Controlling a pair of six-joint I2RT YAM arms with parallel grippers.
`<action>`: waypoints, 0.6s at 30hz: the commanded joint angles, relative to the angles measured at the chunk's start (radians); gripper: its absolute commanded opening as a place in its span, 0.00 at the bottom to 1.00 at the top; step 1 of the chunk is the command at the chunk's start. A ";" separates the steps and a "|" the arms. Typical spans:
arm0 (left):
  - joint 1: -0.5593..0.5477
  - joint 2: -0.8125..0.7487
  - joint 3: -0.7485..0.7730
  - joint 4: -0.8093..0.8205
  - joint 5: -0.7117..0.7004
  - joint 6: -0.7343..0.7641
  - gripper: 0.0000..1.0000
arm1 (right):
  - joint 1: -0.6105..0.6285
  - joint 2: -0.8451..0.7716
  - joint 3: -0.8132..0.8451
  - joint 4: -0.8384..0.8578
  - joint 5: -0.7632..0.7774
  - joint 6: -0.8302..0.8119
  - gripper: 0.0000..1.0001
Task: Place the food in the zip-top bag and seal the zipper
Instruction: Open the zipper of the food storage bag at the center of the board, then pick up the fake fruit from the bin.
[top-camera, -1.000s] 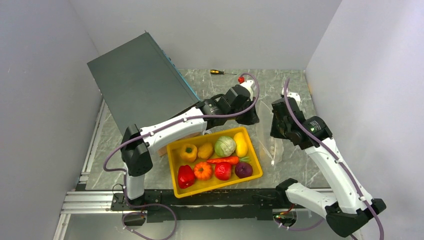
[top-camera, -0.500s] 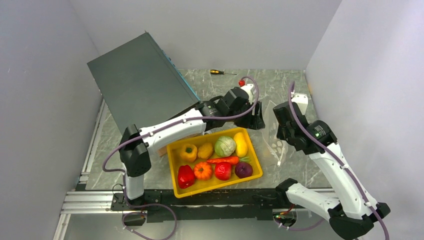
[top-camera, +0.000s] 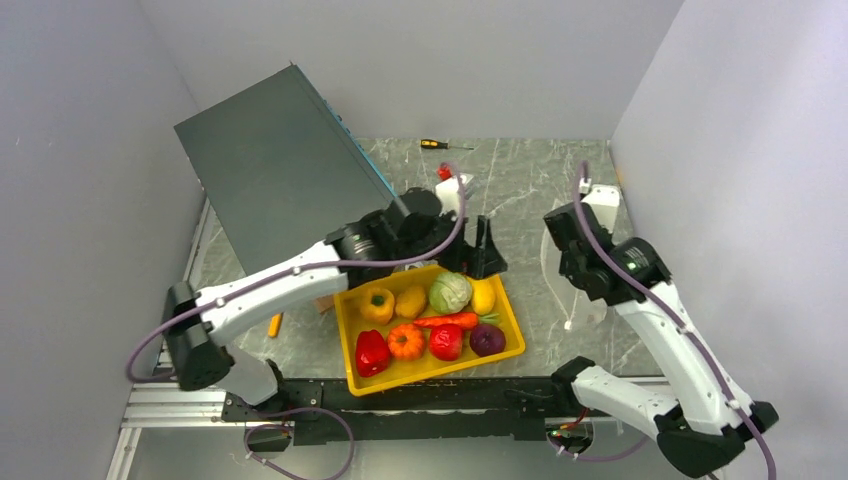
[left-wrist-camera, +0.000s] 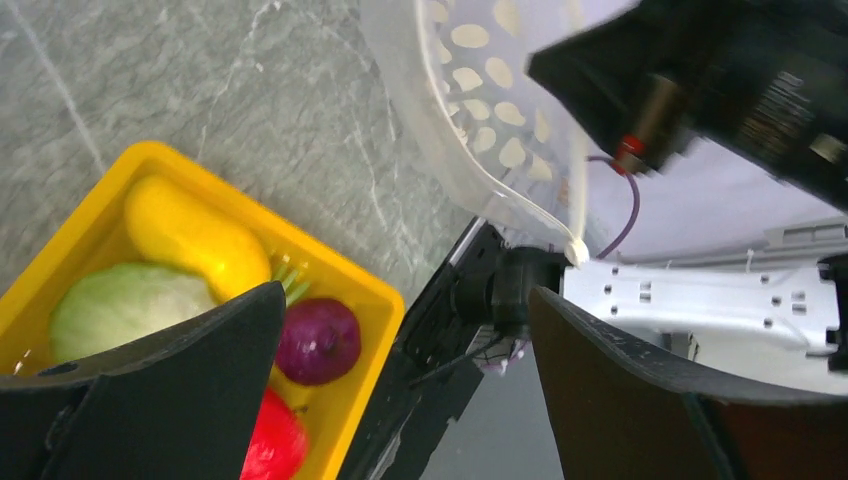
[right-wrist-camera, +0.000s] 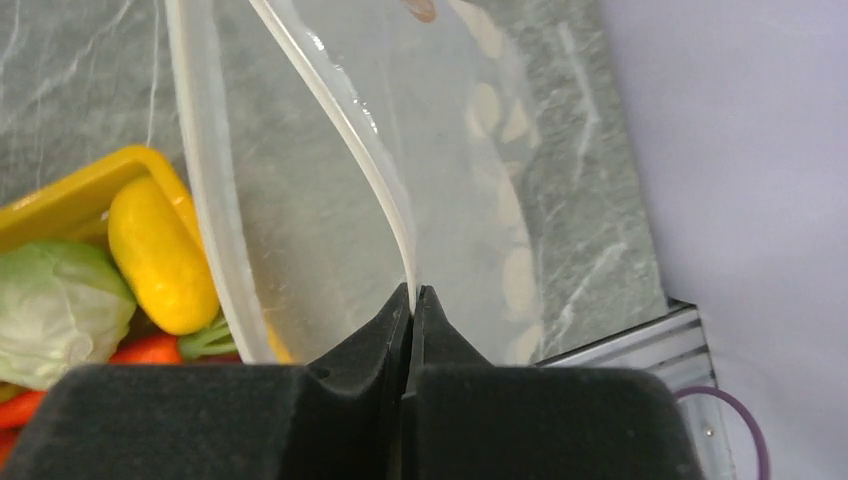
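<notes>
The food lies in a yellow tray (top-camera: 430, 372): cabbage (top-camera: 450, 292), yellow squash (top-camera: 482, 295), carrot (top-camera: 447, 321), purple onion (top-camera: 487, 340), tomato (top-camera: 445, 342), pumpkin (top-camera: 406, 341) and peppers (top-camera: 371, 352). The clear dotted zip-top bag (top-camera: 568, 300) hangs right of the tray with its mouth gaping. My right gripper (right-wrist-camera: 410, 292) is shut on the zipper (right-wrist-camera: 385, 200), the white strip of the bag (right-wrist-camera: 330, 210). My left gripper (top-camera: 480, 255) stands open over the tray's far right corner, holding nothing. In the left wrist view the open left gripper (left-wrist-camera: 405, 295) looks down past the onion (left-wrist-camera: 318, 340), with the bag (left-wrist-camera: 480, 110) beyond.
A large grey panel (top-camera: 280, 170) leans at the back left. A screwdriver (top-camera: 440, 145) lies near the back wall. A small orange object (top-camera: 274, 324) lies left of the tray. White walls close in on both sides, and a metal rail (top-camera: 190, 400) runs along the near edge.
My left gripper has opened, let go of the bag and swung left to the tray's far corner. My right gripper has shut on the bag's strip and holds it up alone.
</notes>
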 joint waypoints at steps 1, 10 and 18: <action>-0.010 -0.163 -0.136 0.062 -0.057 0.058 0.98 | 0.010 0.084 -0.100 0.171 -0.244 -0.050 0.00; -0.123 -0.297 -0.338 0.071 -0.242 0.131 1.00 | 0.020 0.017 -0.249 0.379 -0.505 -0.095 0.00; -0.326 -0.240 -0.391 0.011 -0.500 0.139 1.00 | 0.020 -0.036 -0.290 0.393 -0.517 -0.107 0.00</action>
